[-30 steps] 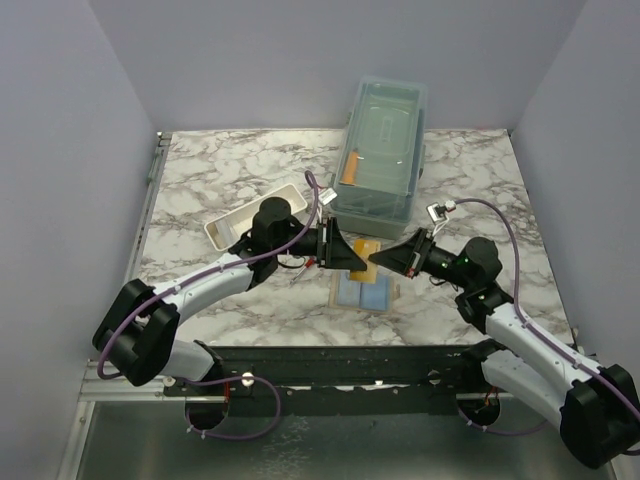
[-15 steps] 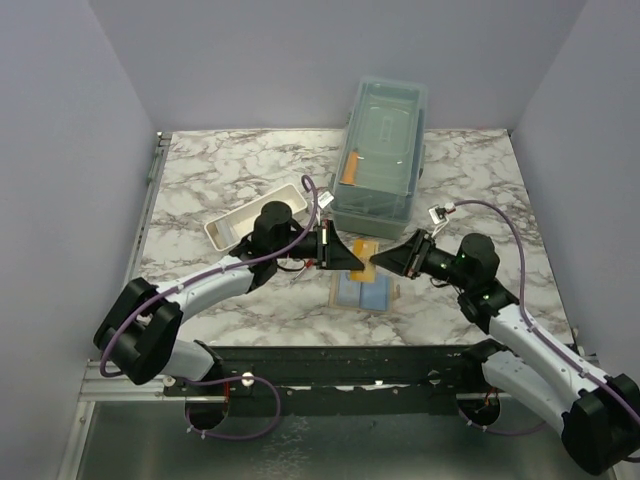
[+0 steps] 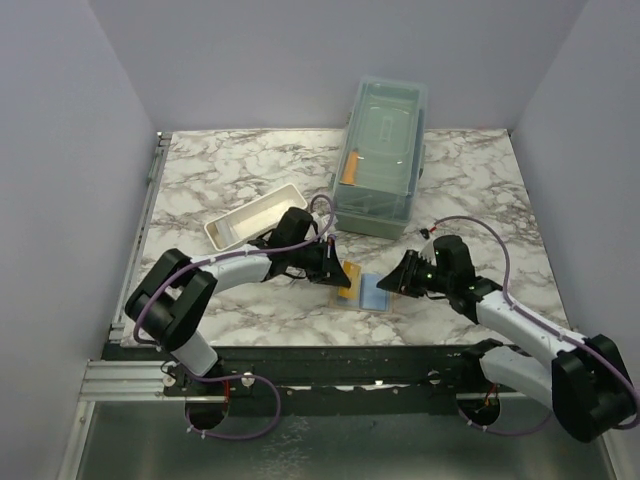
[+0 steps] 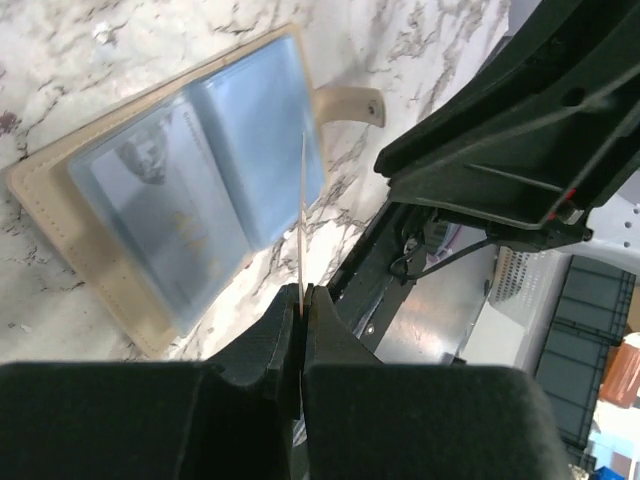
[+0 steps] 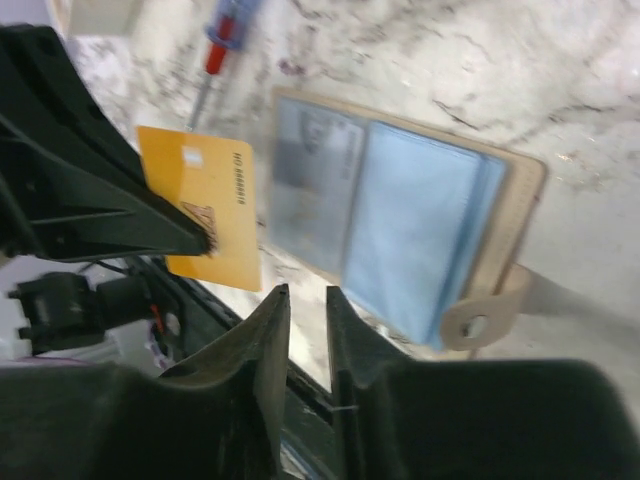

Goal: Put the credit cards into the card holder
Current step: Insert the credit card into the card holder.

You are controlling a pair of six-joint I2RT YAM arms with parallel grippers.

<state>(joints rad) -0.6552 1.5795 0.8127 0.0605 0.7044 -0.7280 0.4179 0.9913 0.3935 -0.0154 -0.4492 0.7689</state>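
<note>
Here, the left gripper (image 4: 302, 295) pinches the orange credit card (image 5: 205, 205) on edge above the left part of the open card holder (image 5: 400, 220). The holder lies flat at the middle of the worktop's (image 3: 230, 180) near edge. The right gripper (image 5: 305, 295), jaws slightly parted and empty, hovers just beside its right side, so insertion seems to fall to the left arm.

The top view looks down from high behind the near edge over the whole surface (image 3: 220, 180). Both wrist views sit close over the open card holder (image 4: 190, 190), seemingly from opposite sides.
</note>
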